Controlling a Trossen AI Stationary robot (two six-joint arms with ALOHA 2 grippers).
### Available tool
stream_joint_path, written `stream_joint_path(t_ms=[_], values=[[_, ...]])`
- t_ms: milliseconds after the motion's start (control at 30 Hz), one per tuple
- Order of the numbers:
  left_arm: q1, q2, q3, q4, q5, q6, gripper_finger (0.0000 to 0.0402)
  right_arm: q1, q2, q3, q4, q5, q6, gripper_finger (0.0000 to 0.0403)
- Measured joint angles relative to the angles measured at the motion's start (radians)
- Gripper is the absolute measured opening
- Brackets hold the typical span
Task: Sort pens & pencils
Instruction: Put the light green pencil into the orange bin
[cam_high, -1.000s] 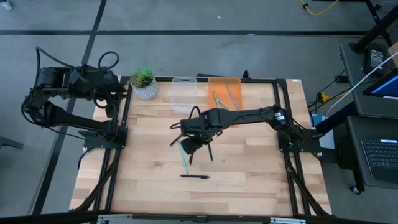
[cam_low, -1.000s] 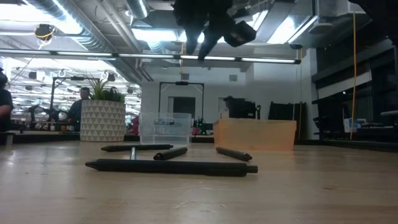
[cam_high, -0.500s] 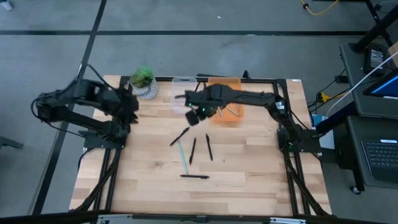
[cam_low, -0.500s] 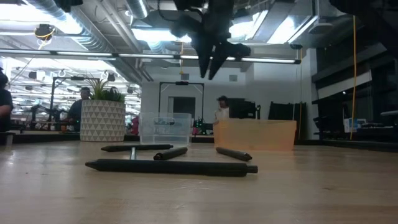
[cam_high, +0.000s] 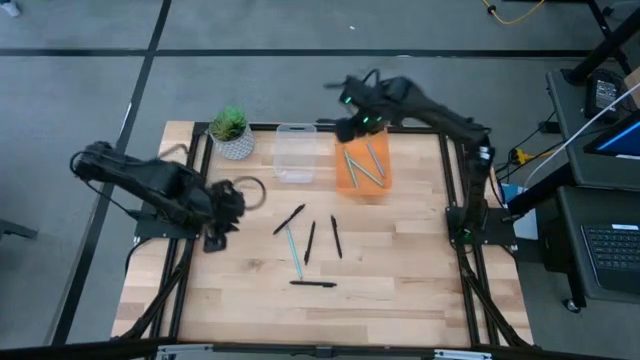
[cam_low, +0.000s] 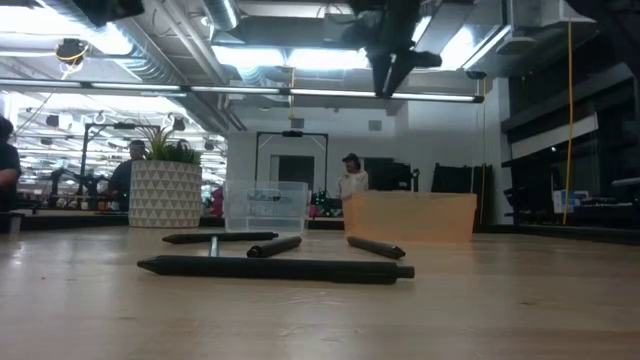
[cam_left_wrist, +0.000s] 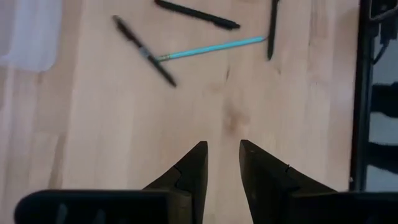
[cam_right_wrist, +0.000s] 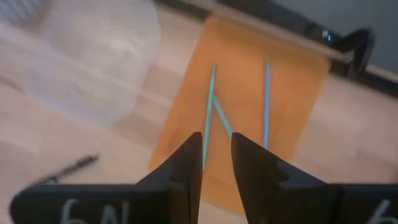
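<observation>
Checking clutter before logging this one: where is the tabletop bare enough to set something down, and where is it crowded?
Bare wood: the near strip below the lone black pen, and the right side between the pen cluster and the table's right rail. Crowded: the far edge, with plant, clear bin and orange tray. The left gripper hangs over the left side.

Right claw (cam_right_wrist: 217, 155) hangs above the orange tray (cam_right_wrist: 292, 99), fingers slightly apart, nothing between them. Three teal pencils (cam_right_wrist: 267, 102) lie inside. Clear container (cam_right_wrist: 93, 59) beside it; four black pens (cam_right_wrist: 68, 169) on desk (cam_right_wrist: 364, 130).
</observation>
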Motion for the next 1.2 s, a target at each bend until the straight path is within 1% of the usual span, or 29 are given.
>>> stream_joint_path(t_ms=[100,200,267,333,400,500,567,667,767,867,933,1100,1200], values=[[-0.002,0.069,-0.012,0.107,-0.004,0.091,0.0086,-0.038,-0.055,0.0,0.044,-0.011,-0.05,0.0087],[0.042,0.123,-0.011,0.237,-0.01,0.208,0.0086,-0.05,-0.094,0.001,0.1,-0.068,-0.118,0.0087],[0.074,0.154,-0.009,0.292,-0.011,0.277,0.0086,-0.049,-0.111,0.001,0.14,-0.108,-0.163,0.0087],[0.099,0.192,-0.009,0.278,-0.008,0.347,0.0086,-0.049,-0.123,0.001,0.161,-0.144,-0.207,0.0087],[0.115,0.243,-0.009,0.251,0.026,0.419,0.0086,-0.045,-0.131,0.001,0.166,-0.168,-0.236,0.0087],[0.117,0.331,-0.009,0.233,0.074,0.547,0.0086,-0.035,-0.132,0.001,0.161,-0.169,-0.266,0.0087],[0.107,0.391,-0.009,0.233,0.088,0.629,0.0086,-0.028,-0.132,0.001,0.16,-0.179,-0.282,0.0087],[0.087,0.471,-0.009,0.236,0.081,0.75,0.0086,-0.02,-0.132,0.001,0.16,-0.217,-0.286,0.0087],[0.071,0.535,-0.009,0.239,0.027,0.827,0.0086,-0.012,-0.132,0.001,0.16,-0.221,-0.286,0.0087],[0.062,0.565,-0.009,0.249,-0.014,0.886,0.0086,-0.012,-0.132,0.001,0.16,-0.222,-0.291,0.0087],[0.059,0.573,-0.009,0.298,-0.03,0.937,0.0086,-0.021,-0.132,0.001,0.162,-0.222,-0.293,0.0087],[0.067,0.575,-0.009,0.365,-0.029,1.067,0.0086,-0.086,-0.132,0.0,0.177,-0.227,-0.293,0.0087],[0.078,0.575,-0.009,0.365,-0.028,1.127,0.0086,-0.125,-0.132,0.0,0.182,-0.269,-0.291,0.0087]])
